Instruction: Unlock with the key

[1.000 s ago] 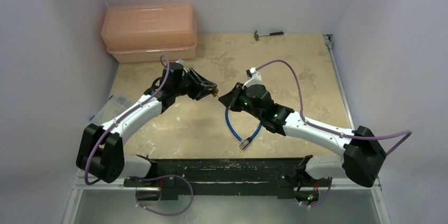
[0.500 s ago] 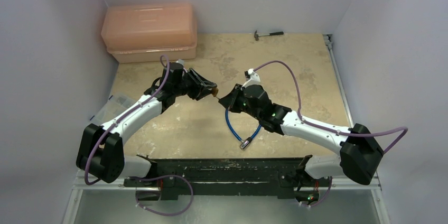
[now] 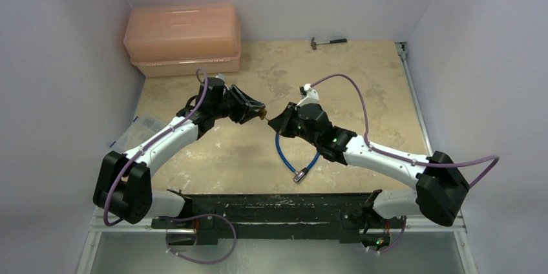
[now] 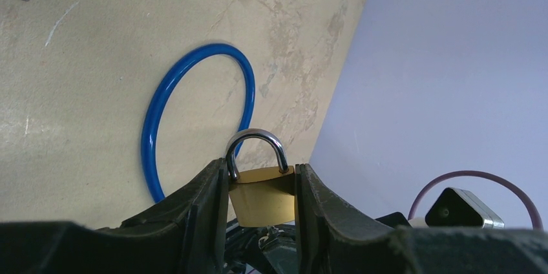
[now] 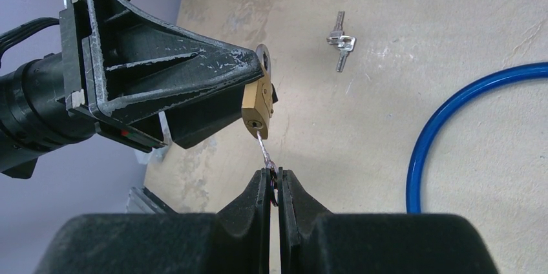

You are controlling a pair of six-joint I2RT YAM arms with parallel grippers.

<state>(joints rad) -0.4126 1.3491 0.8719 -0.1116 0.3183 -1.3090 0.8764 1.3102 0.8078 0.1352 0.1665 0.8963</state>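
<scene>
Containers: 1 pink box (image 3: 183,38), upper left of the top view, lid shut, contents hidden. A clear plastic item (image 3: 137,126) sits at the left edge, too vague to say more.

Counts: 2 arms; 1 padlock (image 5: 256,107); 1 key (image 5: 263,148) held, plus 1 spare key bunch (image 5: 340,42) lying loose on the surface, upper centre of the R wrist view; 1 blue cable (image 3: 291,154) looped just below centre; 1 hammer (image 3: 328,42) at the top by the back wall.

L end effector (image 4: 260,180) is clamped on the padlock's brass body, w/ the shackle looking closed and poking out past the fingers. R end effector (image 5: 274,180) is pinched together on the key's head. The blade runs up to the keyhole in the padlock's underside, mid-frame, off the surface.

Surface (image 3: 362,80): beige, mottled, stained. Pale walls on 3 sides.
</scene>
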